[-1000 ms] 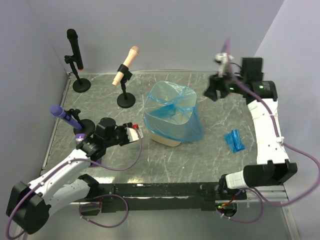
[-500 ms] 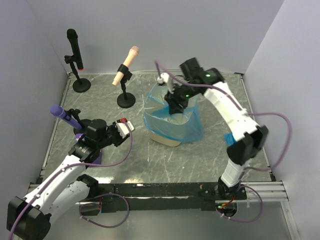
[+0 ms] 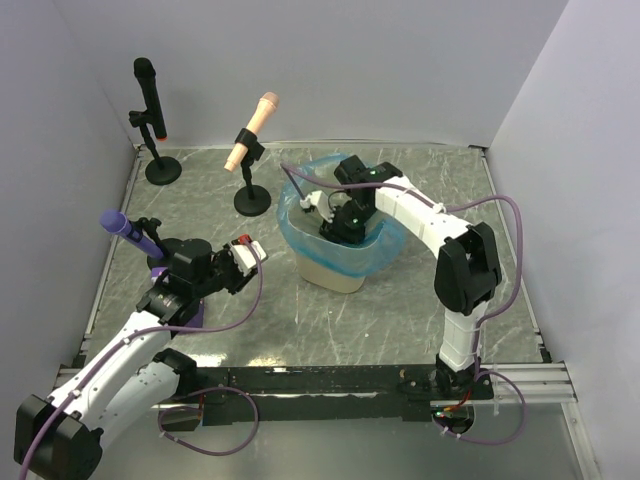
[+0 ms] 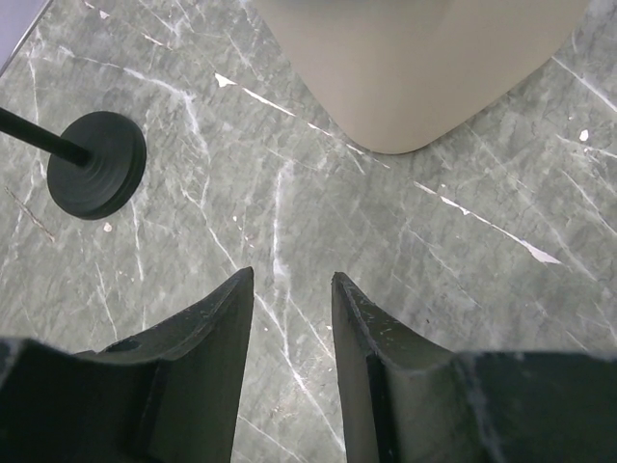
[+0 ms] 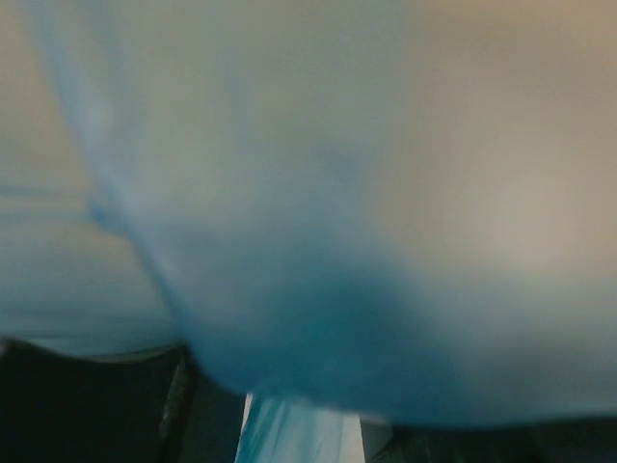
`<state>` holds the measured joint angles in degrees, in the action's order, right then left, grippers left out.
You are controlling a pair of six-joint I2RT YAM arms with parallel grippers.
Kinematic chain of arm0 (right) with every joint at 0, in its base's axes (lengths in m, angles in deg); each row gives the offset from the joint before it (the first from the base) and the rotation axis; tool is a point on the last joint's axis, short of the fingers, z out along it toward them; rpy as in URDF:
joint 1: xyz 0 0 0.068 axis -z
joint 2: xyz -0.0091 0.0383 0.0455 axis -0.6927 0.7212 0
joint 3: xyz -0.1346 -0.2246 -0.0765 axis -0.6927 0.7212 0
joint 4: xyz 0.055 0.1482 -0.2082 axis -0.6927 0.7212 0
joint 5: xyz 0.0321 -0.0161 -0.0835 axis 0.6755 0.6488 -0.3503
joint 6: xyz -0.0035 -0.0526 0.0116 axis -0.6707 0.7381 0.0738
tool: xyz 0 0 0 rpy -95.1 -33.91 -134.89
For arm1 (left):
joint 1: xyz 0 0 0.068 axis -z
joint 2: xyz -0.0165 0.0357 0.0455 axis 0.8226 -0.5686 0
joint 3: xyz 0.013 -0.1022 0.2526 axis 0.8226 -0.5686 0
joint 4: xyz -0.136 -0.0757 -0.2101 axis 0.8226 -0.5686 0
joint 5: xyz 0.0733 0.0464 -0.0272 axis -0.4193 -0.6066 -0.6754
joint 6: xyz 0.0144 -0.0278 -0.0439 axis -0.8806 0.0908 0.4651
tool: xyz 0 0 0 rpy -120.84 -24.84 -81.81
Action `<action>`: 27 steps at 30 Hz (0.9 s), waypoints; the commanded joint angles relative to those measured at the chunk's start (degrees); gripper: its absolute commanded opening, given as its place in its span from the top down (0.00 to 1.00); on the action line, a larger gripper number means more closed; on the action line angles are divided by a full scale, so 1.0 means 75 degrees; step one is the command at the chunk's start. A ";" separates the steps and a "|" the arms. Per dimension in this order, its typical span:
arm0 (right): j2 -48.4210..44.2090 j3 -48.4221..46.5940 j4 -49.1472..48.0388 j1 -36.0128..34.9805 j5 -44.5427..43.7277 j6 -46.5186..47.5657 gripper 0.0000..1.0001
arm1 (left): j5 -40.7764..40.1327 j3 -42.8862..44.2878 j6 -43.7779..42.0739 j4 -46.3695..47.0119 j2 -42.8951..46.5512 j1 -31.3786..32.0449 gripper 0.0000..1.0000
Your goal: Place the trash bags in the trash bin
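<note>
- While the right gripper (image 3: 335,223) is reaching inside the trash bin (image 3: 333,273) in the top view, the step in hand is looking like seating the blue trash bag (image 3: 300,237) as a liner. The film is draping over the rim and bunching round the arm.
- Same view: the bin is standing upright mid-table. The right jaws are sitting part open below the rim, so I can't tell whether they're pinching film.
- Also there, the left gripper (image 3: 243,256) is hovering over the table (image 3: 400,320) left of the bin, apart from it, near the purple microphone (image 3: 125,228).
- Left wrist view: the fingers are standing partly apart and holding nothing. The bin's base is sitting ahead, untouched, with a stand base (image 4: 96,164) off left.
- Right wrist view: blurred blue film over beige is filling the lens. The grip isn't showing.
- Next move, my guess: pushing the film down to the bin floor without dragging the rim fold in or tipping the bin.
</note>
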<state>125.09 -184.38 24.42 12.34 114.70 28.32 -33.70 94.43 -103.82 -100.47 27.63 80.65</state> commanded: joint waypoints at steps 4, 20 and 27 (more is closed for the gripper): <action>-0.0569 0.0650 -0.0977 -0.0088 -0.0039 -0.0273 0.50 | 0.0403 -0.0030 0.0153 0.0234 -0.0098 -0.0033 0.56; -0.2946 -0.0041 -0.0684 -0.0100 -0.0145 -0.1421 0.24 | 0.0462 0.1409 0.0469 0.0246 -0.0332 -0.0022 0.54; -0.3979 0.0006 -0.2428 -0.0111 -0.2540 -0.3516 0.05 | 0.0743 0.3763 0.1195 0.0422 -0.1642 -0.0045 0.48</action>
<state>98.60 -182.70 14.87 11.83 109.03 13.57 -30.60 113.53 -99.29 -100.39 20.57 80.65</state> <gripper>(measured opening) 0.902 0.518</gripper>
